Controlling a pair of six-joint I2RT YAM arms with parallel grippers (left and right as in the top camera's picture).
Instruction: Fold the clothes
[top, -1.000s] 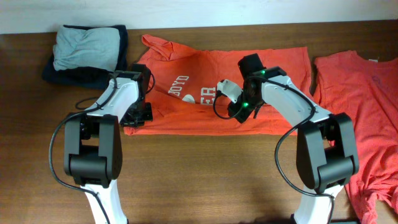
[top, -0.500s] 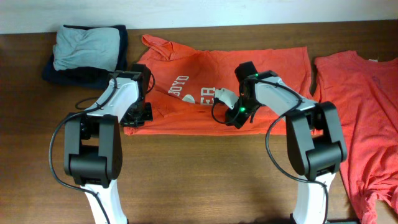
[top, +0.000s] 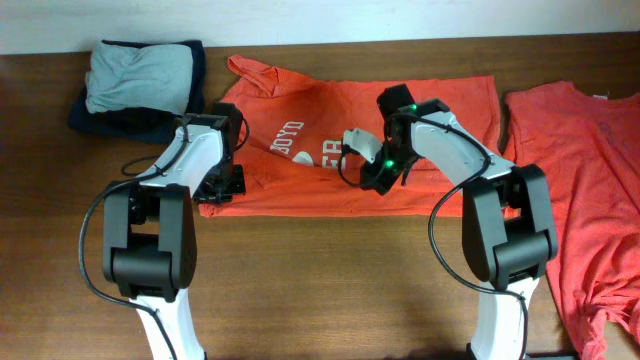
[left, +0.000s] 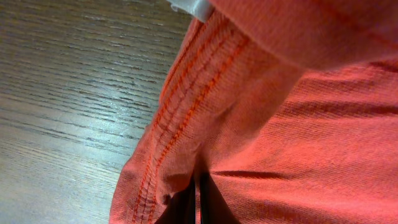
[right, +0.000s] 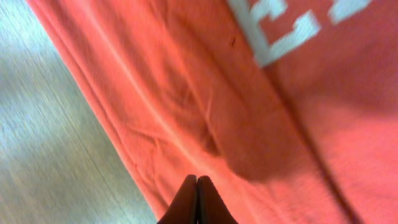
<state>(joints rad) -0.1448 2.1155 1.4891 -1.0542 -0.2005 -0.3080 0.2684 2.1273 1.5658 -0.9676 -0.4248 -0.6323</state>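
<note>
Overhead: lettered T-shirt (top: 320, 185) lies spread across the middle of the far half of the wooden table (top: 320, 280), orange-red, front up. White chest lettering (top: 290, 137) shows only in part (a fold of the cloth and the right arm cover the rest). Near hem runs roughly parallel to the table's front edge.

Second T-shirt (top: 590, 200), same orange-red, lies flat at the table's right end, just beside the first, with a narrow strip of wood between them. It runs off the frame at the right.

Far left corner: folded grey garment (top: 140, 72) stacked on a folded navy garment (top: 115, 120), near the lettered shirt's sleeve.

Left gripper (top: 218, 187) sits at the shirt's near-left corner. Its wrist view shows the dark fingertips (left: 189, 208) pressed together at the frame's bottom, creases of the fabric running into them beside the double-stitched hem: pinched onto the shirt.

Right gripper (top: 370, 182) is over the shirt's middle, close to the near hem. Its wrist view shows the tips (right: 189, 202) meeting with no gap, orange cloth and a white letter behind them. Nothing visible between the jaws; whether they touch the cloth, cannot tell.
</note>
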